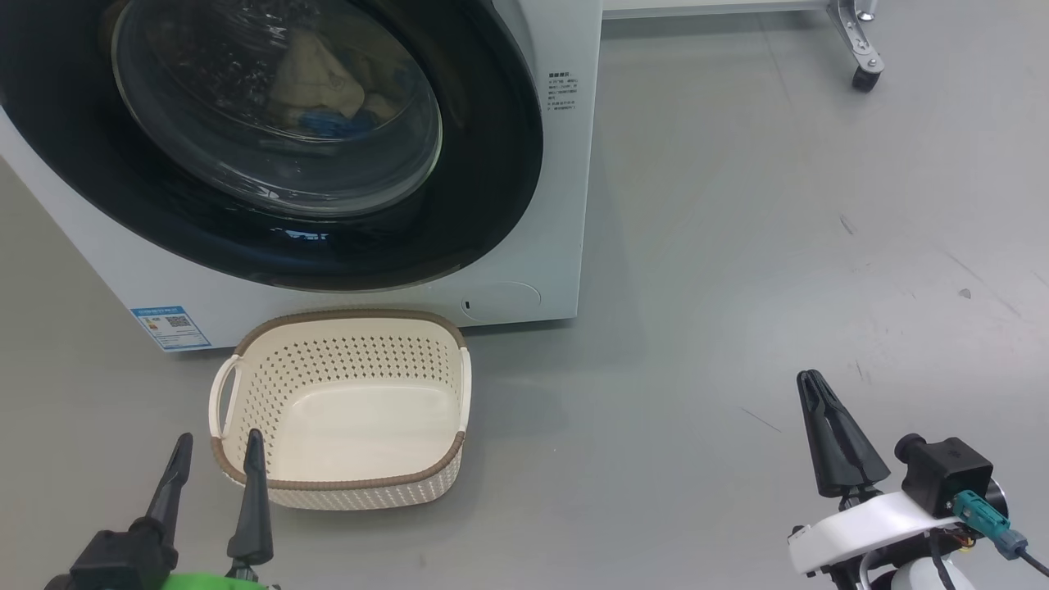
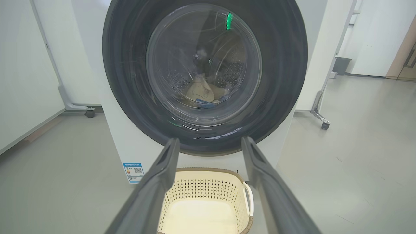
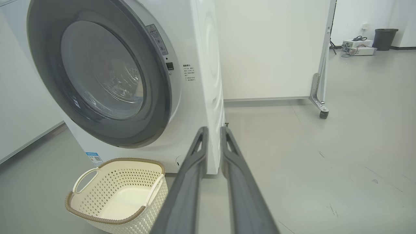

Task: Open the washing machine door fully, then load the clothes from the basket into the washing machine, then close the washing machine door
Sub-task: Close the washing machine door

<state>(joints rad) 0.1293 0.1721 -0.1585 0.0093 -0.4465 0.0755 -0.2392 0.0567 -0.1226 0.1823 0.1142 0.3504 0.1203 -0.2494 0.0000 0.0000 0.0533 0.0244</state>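
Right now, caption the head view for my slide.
Clothes behind the washing machine door glass, basket empty, left gripper fingers open, right gripper fingers together.

- left hand (image 1: 220,438): low on the left, two dark fingers (image 1: 252,475) spread wide, pointing up, holding nothing.
- right hand (image 1: 810,380): low on the right, fingers drawn almost together, holding nothing.
- right wrist (image 1: 860,524): white shell, tilted.

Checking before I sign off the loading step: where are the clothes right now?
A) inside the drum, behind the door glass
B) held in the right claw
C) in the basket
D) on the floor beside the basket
A: the clothes show through the glass of the washing machine door, and the basket on the floor below has nothing in it.
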